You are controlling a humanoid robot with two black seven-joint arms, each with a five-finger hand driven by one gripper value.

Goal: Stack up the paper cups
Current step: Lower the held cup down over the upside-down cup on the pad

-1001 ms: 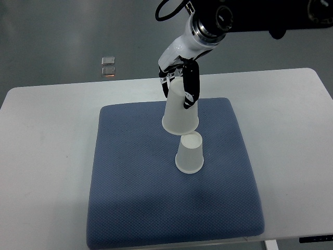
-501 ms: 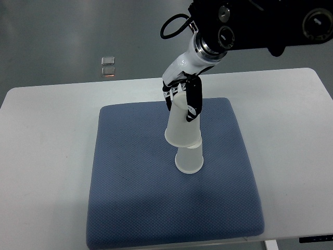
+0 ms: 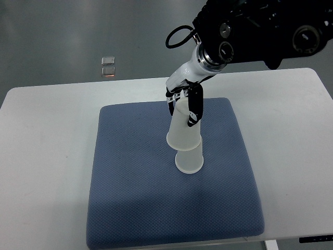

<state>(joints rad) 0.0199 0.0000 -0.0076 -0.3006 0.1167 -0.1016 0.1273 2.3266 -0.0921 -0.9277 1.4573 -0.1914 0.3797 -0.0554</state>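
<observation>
Off to the left there is only bare white table (image 3: 47,130) and, beyond its far edge, two small squares on the floor (image 3: 107,66) (no part in this job); my left hand is nowhere in the frame. Moving across, the blue mat (image 3: 130,198) carries the work near its middle. A second ago the upside-down cup I hold (image 3: 184,127) hung above the standing cup (image 3: 189,160), its rim already overlapping the lower cup's top in view; half a second ago it was hiding the lower cup's top, and now it has sunk further, so only the lower band of the standing cup shows beneath it. My right hand (image 3: 184,104), arm reaching in from the upper right, is still wrapped around the upper cup's narrow end, dark fingers (image 3: 194,109) pressed to its side. I judge the stack not yet seated: the upper cup is still in the air and leans slightly left, so it needs lining up and lowering before I let go.
</observation>
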